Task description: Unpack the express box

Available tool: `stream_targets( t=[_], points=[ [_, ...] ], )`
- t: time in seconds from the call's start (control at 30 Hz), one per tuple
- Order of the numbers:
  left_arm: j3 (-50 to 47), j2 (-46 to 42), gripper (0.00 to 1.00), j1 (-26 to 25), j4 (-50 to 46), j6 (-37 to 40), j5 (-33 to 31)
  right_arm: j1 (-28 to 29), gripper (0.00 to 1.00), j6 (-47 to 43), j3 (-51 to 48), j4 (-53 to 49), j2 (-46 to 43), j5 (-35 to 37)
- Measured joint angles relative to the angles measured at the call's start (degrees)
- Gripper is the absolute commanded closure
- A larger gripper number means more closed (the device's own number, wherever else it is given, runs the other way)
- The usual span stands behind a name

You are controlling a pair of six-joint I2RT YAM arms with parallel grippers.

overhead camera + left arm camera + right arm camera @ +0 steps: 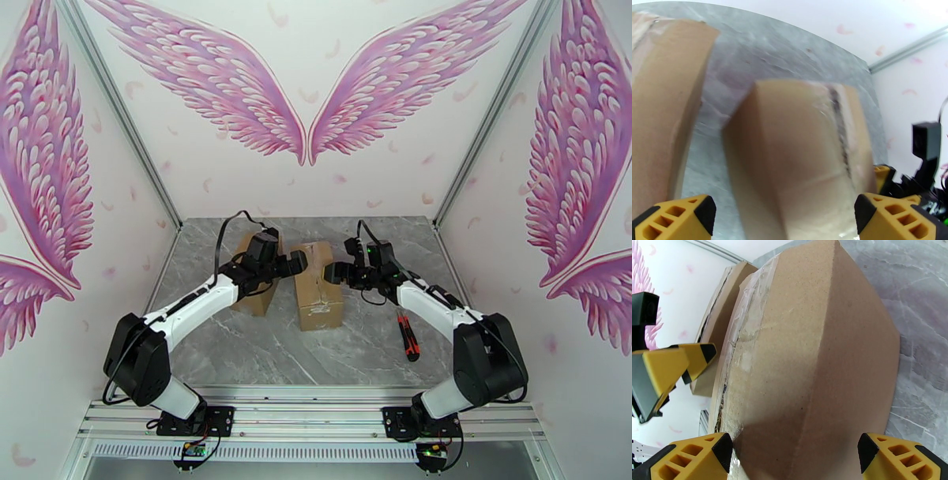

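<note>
The express box point(318, 286), brown cardboard with clear tape along its top seam, lies in the middle of the table. My left gripper point(299, 264) is at its far left top edge and my right gripper point(336, 272) at its far right top edge. In the left wrist view the box point(802, 158) sits between my wide-open yellow fingers point(691, 215), and a dark line runs along the taped seam. Through the right wrist camera the box point(821, 366) fills the gap between my open fingers point(900, 459). Whether the pads touch the cardboard I cannot tell.
A second cardboard box point(257, 294) stands just left of the first, partly under my left arm, with a narrow strip of table between them. A red-and-black hand tool point(408, 338) lies on the grey marble tabletop point(261, 355) near my right arm. Walls close in the back and sides.
</note>
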Motion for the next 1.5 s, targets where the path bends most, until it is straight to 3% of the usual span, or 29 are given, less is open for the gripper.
stream_targets(
  t=[0.13, 0.27, 0.5, 0.77, 0.97, 1.5],
  points=[
    [0.63, 0.00, 0.01, 1.60, -2.03, 2.03, -0.85, 0.33, 0.11, 0.15, 1.09, -0.39, 0.59, 0.96],
    [2.27, 0.04, 0.01, -1.73, -3.69, 3.89, -0.76, 0.33, 0.05, -2.03, 2.32, -4.35, -0.33, 5.51],
    [3.19, -0.13, 0.01, -8.04, -3.15, 6.86, -0.17, -0.76, 0.00, -9.16, 2.69, -21.31, -11.50, 22.86],
    [0.98, -1.73, 0.01, -9.60, -2.54, 11.15, -0.33, -9.70, 0.00, -9.70, -5.20, -35.39, -21.75, 37.44],
    [0.96, -3.72, 0.01, -9.75, -1.27, 15.32, 0.76, -14.34, 0.00, -8.28, -8.37, -39.76, -19.34, 41.46],
    [0.96, -4.52, 0.01, -9.42, -0.79, 26.16, 2.25, -17.84, 0.01, -8.13, -8.04, -39.78, -0.28, 42.10]
  ],
)
